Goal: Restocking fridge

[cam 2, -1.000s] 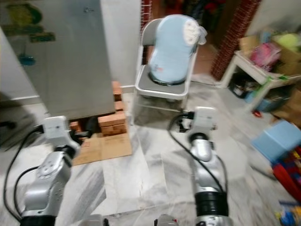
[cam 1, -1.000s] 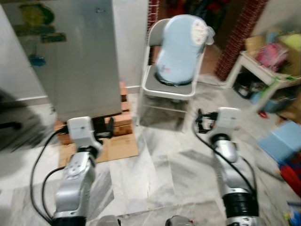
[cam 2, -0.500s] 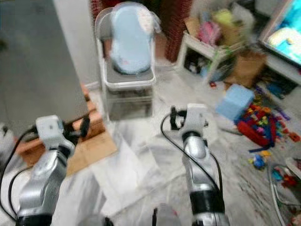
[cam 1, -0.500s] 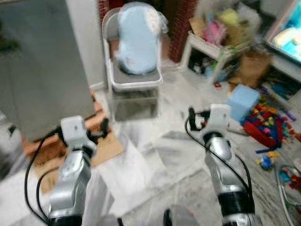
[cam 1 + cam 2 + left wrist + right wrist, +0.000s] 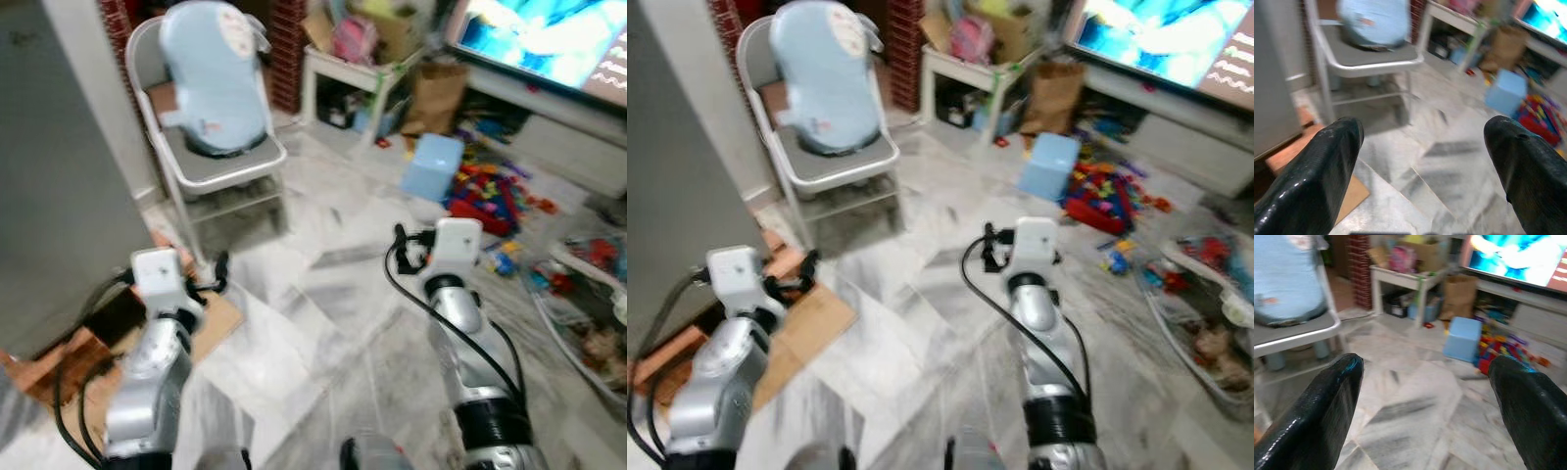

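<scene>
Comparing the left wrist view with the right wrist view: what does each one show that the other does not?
Left wrist alone: the grey fridge side, bricks and cardboard at its foot. Right wrist alone: more of the lit screen and white side table. Both: the open gripper's black fingers, the folding chair with its pale blue cushion, the blue box, scattered toys, marble floor.

Marble floor (image 5: 333,323) carries chair (image 5: 211,166), cardboard (image 5: 220,318), blue box (image 5: 431,166), scattered toys (image 5: 495,191).
</scene>
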Controlling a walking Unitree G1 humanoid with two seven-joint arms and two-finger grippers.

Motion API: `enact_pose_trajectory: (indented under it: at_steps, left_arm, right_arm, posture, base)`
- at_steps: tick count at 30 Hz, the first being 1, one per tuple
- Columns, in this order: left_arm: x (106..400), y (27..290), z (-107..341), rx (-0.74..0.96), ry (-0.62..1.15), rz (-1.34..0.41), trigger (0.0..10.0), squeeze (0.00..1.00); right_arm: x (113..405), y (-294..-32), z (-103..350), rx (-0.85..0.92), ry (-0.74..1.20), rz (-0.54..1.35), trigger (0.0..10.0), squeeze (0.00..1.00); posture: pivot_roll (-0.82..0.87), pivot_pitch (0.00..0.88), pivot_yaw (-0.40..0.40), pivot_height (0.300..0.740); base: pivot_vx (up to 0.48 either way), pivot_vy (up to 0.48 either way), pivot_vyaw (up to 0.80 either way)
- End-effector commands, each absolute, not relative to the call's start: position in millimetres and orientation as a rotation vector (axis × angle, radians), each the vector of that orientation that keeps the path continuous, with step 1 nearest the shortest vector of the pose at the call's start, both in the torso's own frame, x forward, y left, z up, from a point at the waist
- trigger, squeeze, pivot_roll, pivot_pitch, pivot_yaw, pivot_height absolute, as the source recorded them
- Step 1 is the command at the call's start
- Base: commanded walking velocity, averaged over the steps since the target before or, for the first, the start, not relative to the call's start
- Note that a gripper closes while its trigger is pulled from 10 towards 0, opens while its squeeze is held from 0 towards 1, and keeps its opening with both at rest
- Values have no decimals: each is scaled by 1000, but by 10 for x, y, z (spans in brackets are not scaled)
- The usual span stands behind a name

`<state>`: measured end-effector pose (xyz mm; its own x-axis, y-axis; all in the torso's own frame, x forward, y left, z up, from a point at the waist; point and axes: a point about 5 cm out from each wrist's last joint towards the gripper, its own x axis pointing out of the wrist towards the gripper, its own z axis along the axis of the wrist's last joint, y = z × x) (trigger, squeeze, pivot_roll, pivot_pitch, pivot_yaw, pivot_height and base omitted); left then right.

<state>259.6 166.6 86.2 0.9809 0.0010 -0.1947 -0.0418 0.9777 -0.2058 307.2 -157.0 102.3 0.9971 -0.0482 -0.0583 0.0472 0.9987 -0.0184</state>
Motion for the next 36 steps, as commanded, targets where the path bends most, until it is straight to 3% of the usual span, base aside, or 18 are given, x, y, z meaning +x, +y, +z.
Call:
enact_pose_trajectory:
  at_steps: [1,7,23,26,32,36]
  left_arm:
    - [2629,1559,907,-212,185,-17,10000,0]
    - [2648,1555,923,-203,168,-21,10000,0]
    - [2662,1584,967,-181,135,-49,10000,0]
    - [2656,1597,974,-162,134,-39,10000,0]
    - [2332,1847,933,-50,130,18,10000,0]
    - [2177,1924,869,-32,158,17,10000,0]
  right_arm:
    - [3067,-1673,1032,-30,54,-91,10000,0]
    - [3116,-1618,1070,-32,42,-80,10000,0]
    - [3073,-1633,1104,10,13,-60,10000,0]
    - [3019,-1646,1124,-23,-2,-39,10000,0]
    - [2558,-1767,1050,-122,18,31,10000,0]
    - [2414,-1876,1005,-133,49,12,10000,0]
  posture:
    - [-7,82,-16,740]
    - [-6,83,-18,740]
    - [-8,93,-9,740]
    - [-8,93,-9,740]
    - [-10,94,-17,740]
    - [-19,100,-18,740]
  base:
    - [0,480,-800]
    - [0,455,-800]
    - [0,0,-800]
    - [0,0,0]
    - [0,0,0]
    - [0,0,0]
